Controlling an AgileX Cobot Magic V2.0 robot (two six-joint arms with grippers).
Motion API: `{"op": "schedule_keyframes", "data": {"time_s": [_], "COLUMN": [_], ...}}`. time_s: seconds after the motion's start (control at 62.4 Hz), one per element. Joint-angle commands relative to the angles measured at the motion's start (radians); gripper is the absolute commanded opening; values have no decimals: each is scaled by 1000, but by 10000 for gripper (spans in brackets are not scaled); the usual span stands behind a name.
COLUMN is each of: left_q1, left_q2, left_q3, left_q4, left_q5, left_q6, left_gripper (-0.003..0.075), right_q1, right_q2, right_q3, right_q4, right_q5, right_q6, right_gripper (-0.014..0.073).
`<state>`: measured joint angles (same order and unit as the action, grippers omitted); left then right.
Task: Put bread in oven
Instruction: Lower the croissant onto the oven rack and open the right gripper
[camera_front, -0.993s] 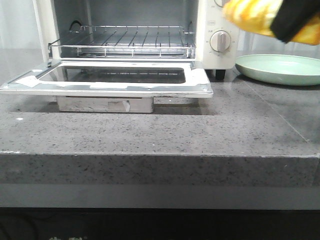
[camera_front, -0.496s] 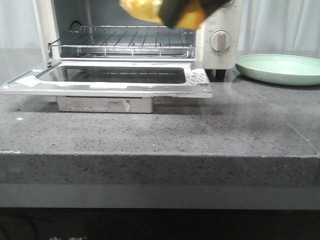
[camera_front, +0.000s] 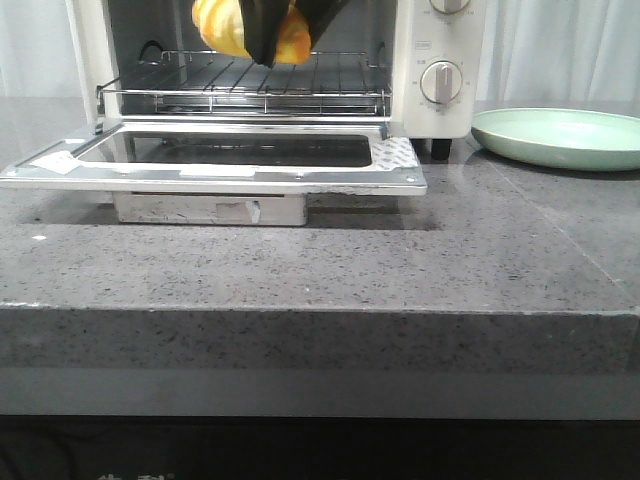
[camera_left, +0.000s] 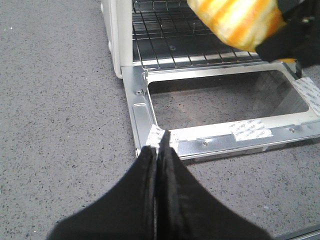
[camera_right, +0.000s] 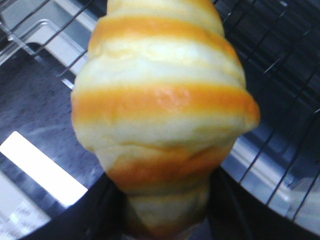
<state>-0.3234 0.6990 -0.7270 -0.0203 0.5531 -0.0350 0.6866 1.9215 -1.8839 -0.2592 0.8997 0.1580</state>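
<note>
My right gripper (camera_front: 268, 30) clamps the glossy golden, orange-striped croissant-shaped bread (camera_front: 225, 25) around its narrow end, above the cream-white toaster oven's (camera_front: 430, 105) metal wire rack (camera_front: 240, 85); it looks light, slippery and squashable, while my left gripper (camera_left: 158, 155) is closed, empty.

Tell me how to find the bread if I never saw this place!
Look for the cream-white oven on the grey counter, with its door dropped open. Right above the wire rack, the right gripper holds the bread. It is the only yellow thing with orange stripes.
</note>
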Motion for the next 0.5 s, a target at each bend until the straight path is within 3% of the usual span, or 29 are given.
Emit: {"op": "schedule_keyframes", "data": {"time_s": [0.0, 0.176, 0.4, 0.48], "left_q1": [1, 1, 1, 1], "left_q2": [-3, -3, -3, -3], "left_q3": [-29, -29, -29, -29], "left_q4": [-4, -4, -4, -4], "left_q5": [-73, -73, -73, -73], "left_q6": [0, 0, 0, 0], "left_gripper": [-18, -18, -18, -18], "right_q1": [0, 0, 0, 0], "right_q2": [-2, 69, 79, 79], "right_q3": [-105, -170, -170, -170], "right_q4": [-111, -202, -217, -213], "right_q5": [-33, -27, -24, -22], "right_q6": [12, 12, 12, 12], "right_gripper": [227, 227, 228, 288]}}
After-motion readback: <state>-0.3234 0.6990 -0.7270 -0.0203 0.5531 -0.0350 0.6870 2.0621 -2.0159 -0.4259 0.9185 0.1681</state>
